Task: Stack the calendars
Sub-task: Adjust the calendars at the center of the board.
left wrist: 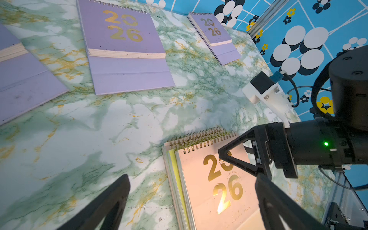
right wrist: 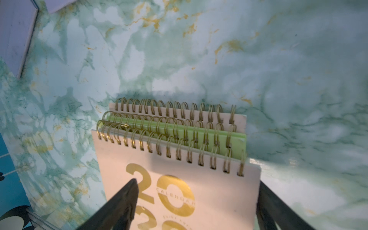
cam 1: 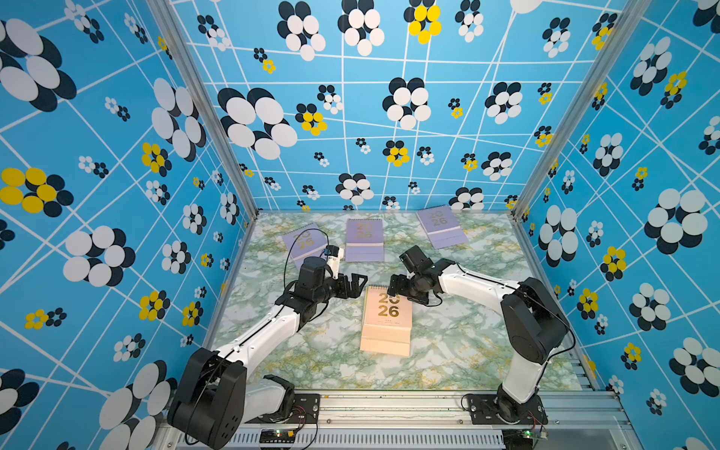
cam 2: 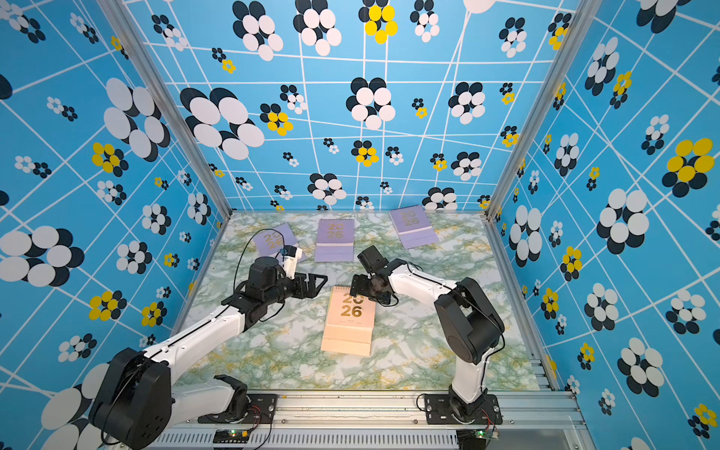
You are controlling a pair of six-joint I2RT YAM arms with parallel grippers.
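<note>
Stack sits mid-table: top peach calendar (cam 1: 387, 311) on the light green calendar (right wrist: 235, 139) on the bottom peach calendar (right wrist: 238, 119). All lie flat on the marble tabletop (cam 1: 311, 350), spiral bindings (right wrist: 169, 147) at the far end. The layers are staggered, not flush, and each binding shows behind the one above. My read: the coils stop them seating square.

Right gripper (cam 1: 394, 288) hovers over the binding end of the top cover, claw released, nothing in it. In the right wrist view one finger is over the gold "20" and the other is at the cover's side edge. So it isn't straddling the width, and that's no grasp. I can't tell if it touches the cover.

Left gripper (cam 1: 360, 286) is spread wide and empty, just beside the stack's far corner on its own side. I judge it's placed to fence the stack or to reach back next.

Still to stack: left lilac calendar (cam 1: 302, 241), middle lilac calendar (cam 1: 364, 237) and right lilac calendar (cam 1: 440, 226). They lie in a row near the back wall, flat, covers up, apart from each other and well apart from the stack. The left wrist partly hides the left one in both top views.

Roughly half done. The lilac ones are thin and flat, so I expect an edge pick. Risk: coils snagging on set-down and widening the stagger.
</note>
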